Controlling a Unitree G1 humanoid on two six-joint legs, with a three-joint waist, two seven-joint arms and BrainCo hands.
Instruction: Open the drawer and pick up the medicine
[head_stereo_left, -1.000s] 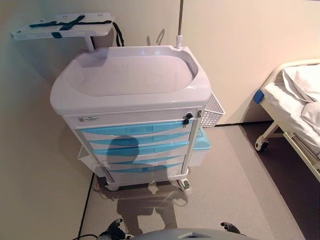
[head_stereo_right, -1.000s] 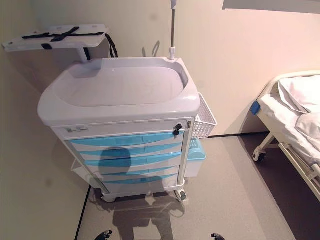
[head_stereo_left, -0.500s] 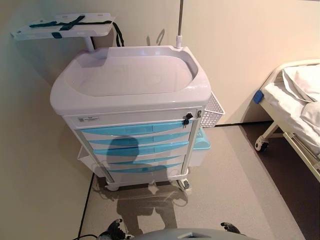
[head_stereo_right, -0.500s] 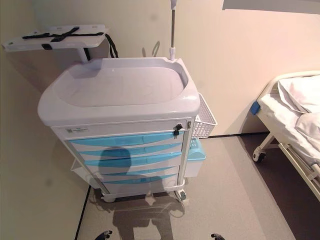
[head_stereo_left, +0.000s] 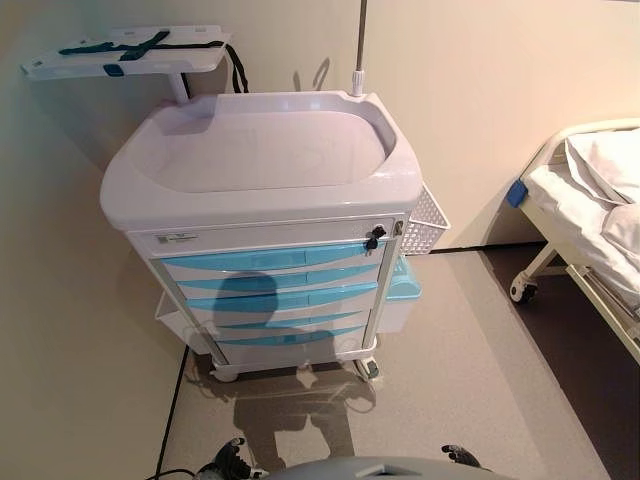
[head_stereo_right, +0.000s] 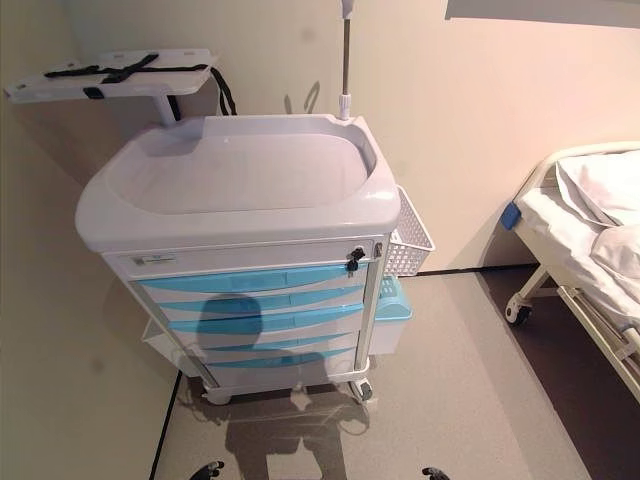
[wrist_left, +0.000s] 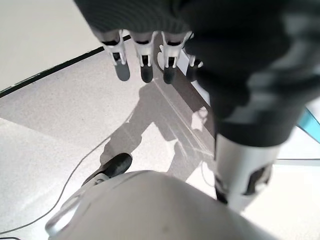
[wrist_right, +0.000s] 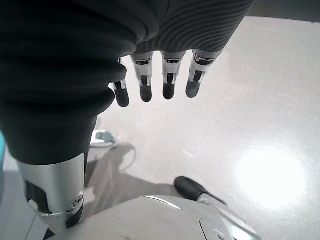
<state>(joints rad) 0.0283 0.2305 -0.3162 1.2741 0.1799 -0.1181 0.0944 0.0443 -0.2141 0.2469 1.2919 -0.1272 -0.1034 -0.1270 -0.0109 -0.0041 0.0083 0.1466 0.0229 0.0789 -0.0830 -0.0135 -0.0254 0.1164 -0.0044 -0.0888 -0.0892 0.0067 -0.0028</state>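
Note:
A white medical cart (head_stereo_left: 262, 203) stands against the wall ahead of me. Its front holds several light-blue drawers (head_stereo_left: 270, 259), all shut. A lock with a key (head_stereo_left: 373, 238) sits at the right end of the white strip above them. No medicine shows in any view. My left hand (wrist_left: 144, 57) shows in the left wrist view and at the bottom edge of both eye views. It hangs low over the floor with straight fingers and holds nothing. My right hand (wrist_right: 167, 75) shows in the right wrist view and at the bottom edge of both eye views, also low, with straight fingers, empty. Both hands are far from the cart.
A hospital bed (head_stereo_left: 590, 215) on castors stands at the right. A white mesh basket (head_stereo_left: 427, 222) and a blue-lidded bin (head_stereo_left: 402, 290) hang on the cart's right side. A white board with dark straps (head_stereo_left: 125, 50) sticks out at the upper left. A pole (head_stereo_left: 358, 50) rises behind the cart.

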